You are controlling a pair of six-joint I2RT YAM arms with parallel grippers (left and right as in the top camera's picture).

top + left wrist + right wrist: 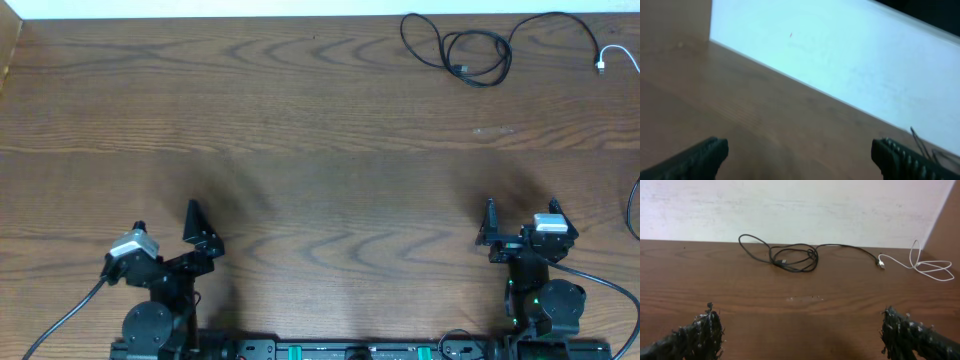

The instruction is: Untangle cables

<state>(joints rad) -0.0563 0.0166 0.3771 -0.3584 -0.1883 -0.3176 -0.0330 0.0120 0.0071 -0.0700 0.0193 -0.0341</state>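
A black cable [460, 68] lies in loose overlapping loops at the table's far right, and a white cable [602, 66] lies just right of it, their plug ends close together. The right wrist view has the black cable [812, 255] ahead near the wall and the white cable [881, 263] to its right. My right gripper [522, 210] is open and empty near the front right, well short of both; its jaws stand wide over bare wood [802, 325]. My left gripper [195, 222] is open and empty at the front left [800, 150], far from the cables.
A white wall [800, 205] runs along the table's far edge. A wooden side panel [8, 50] stands at the far left. Another black cord [633, 205] curves in at the right edge. A thin black cable [920, 142] shows at the left wrist view's lower right.
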